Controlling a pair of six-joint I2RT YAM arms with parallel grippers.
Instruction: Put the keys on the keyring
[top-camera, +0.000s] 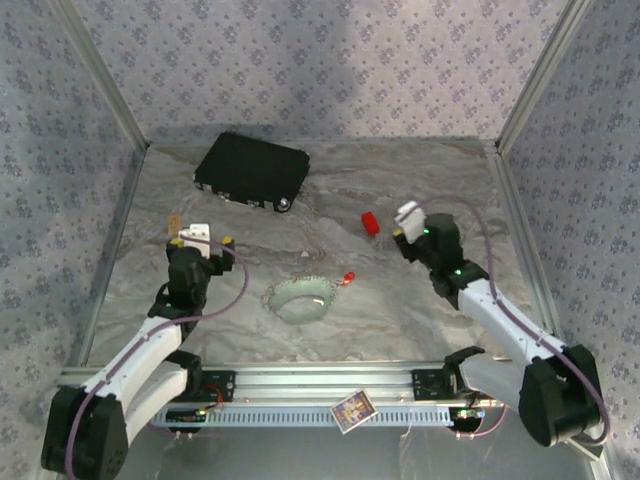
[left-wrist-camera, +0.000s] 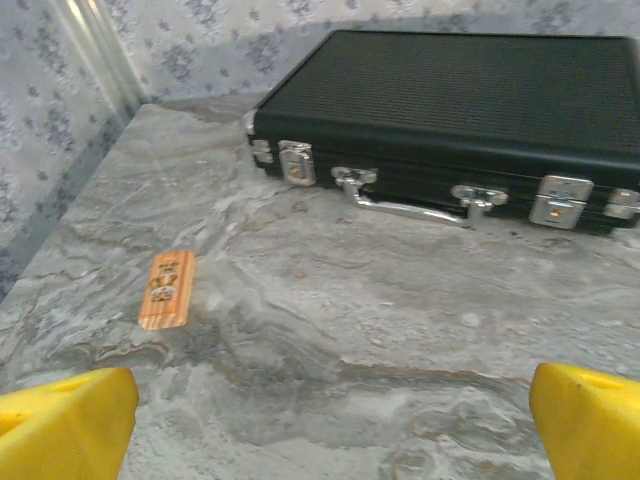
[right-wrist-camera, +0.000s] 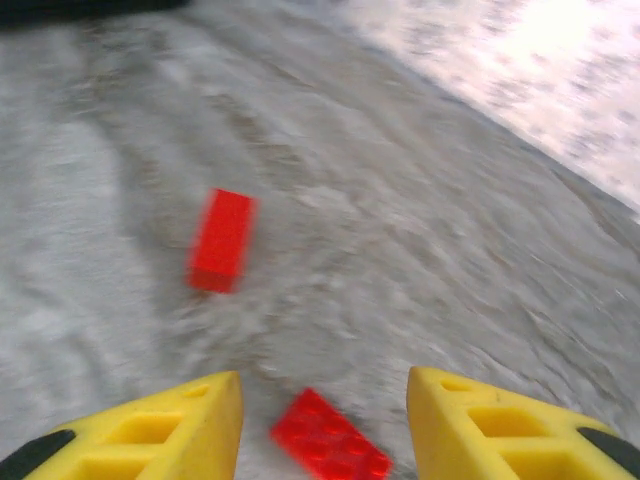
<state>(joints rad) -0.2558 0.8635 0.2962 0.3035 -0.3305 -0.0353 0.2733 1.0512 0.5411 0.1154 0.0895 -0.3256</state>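
Tabletop (top-camera: 400, 320): grey marbled sheet, rumpled in places, matte. Walls are pale lilac-grey cloth with a small floral print: back wall (top-camera: 320, 60) at 12 o'clock, left wall (top-camera: 50, 200) at 9, right wall (top-camera: 590, 180) at 3. Silvery metal posts (top-camera: 105, 85) slant up at 11 and 1. Slotted aluminium rail (top-camera: 320, 382) along the table edge at 6. Light soft and even; washed-out bright patch (right-wrist-camera: 560, 70) at 1 o'clock in the right wrist view.
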